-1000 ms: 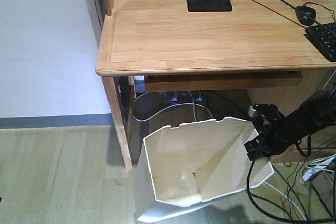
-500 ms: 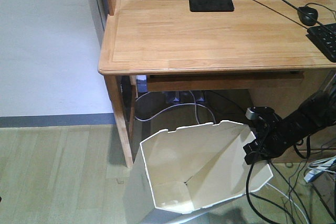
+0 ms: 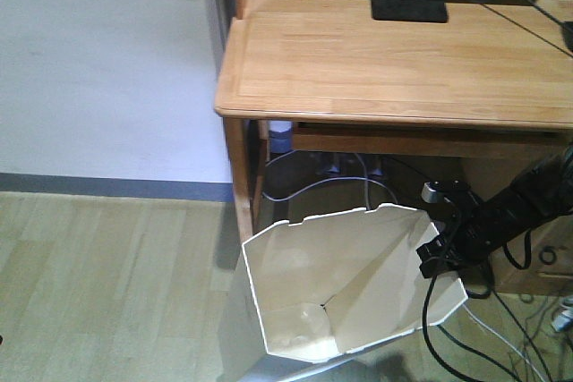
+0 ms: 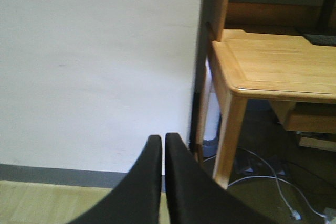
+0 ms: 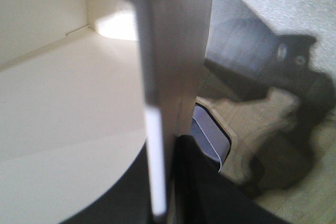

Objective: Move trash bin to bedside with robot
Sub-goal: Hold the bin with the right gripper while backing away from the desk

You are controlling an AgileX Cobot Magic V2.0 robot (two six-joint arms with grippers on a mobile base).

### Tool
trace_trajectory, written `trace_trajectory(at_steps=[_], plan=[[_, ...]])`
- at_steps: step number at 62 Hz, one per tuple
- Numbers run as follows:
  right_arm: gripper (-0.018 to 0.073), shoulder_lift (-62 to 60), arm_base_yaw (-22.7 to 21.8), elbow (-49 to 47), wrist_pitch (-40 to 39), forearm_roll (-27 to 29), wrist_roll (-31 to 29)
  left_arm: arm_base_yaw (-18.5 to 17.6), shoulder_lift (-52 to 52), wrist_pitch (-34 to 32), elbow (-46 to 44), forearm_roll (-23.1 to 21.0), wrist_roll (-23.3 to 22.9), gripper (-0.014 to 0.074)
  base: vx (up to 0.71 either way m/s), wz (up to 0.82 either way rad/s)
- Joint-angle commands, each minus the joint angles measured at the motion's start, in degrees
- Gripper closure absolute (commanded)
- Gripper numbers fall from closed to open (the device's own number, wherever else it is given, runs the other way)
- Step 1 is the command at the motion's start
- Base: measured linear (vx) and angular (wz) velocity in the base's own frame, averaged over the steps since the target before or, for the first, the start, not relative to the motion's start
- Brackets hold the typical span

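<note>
White faceted plastic bin (image 3: 340, 297): tall, cream inside, with small notches along its rim. It leans with its mouth toward the front camera, over the pale plank floor (image 3: 107, 275), just in front of the light wooden desk (image 3: 403, 60) and near the desk's corner leg (image 3: 242, 176).
Bin's base: cut off at the picture's lower edge, so I cannot tell whether it touches the floor.
My right pincer (image 3: 436, 255): clamped on the bin's rim on the side toward my arm. In my wrist view the bin's wall (image 5: 176, 51) runs down between my two black fingers (image 5: 199, 192), one inside and one outside.
My left pincer (image 4: 163, 145): narrow, with only a sliver between the fingers, holding nothing. It faces the white wall (image 4: 94, 61) beside the desk.
My right arm (image 3: 519, 207): slim, black and jointed, below the desk's edge. A black cable (image 3: 430, 310) hangs beside the bin.
Under the desk: loose white cords (image 3: 331, 187).
Desk top: a flat black stand base (image 3: 409, 9).
Wall foot: a grey-blue skirting strip (image 3: 107, 187).
</note>
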Motion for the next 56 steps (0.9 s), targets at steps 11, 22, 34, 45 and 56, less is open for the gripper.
trace_trajectory(at_steps=[11,22,34,45,56], plan=[[0.0564,-4.2,-0.1,-0.8,11.1,4.4,-0.6,0.0,-0.8,-4.0,0.7,-0.2,-0.3,0.0602,-0.02,0.39],[0.0564,-4.2,-0.1,-0.8,11.0,4.4,-0.6,0.0,-0.8,-4.0,0.7,-0.2,-0.3,0.0602,-0.02,0.48],[0.0564,-4.2,-0.1,-0.8,11.0,4.4,-0.6,0.0,-0.8,-4.0,0.7,-0.2,-0.3,0.0602,-0.01,0.48],[0.0564,-4.2,-0.1,-0.8,11.0,4.4,-0.6,0.0,-0.8,-4.0,0.7,-0.2,-0.3,0.0602,0.01,0.43],[0.0564,-4.2,-0.1,-0.8,11.0,4.4,-0.6,0.0,-0.8,-4.0,0.7,-0.2,-0.3,0.0602,0.05,0.43]])
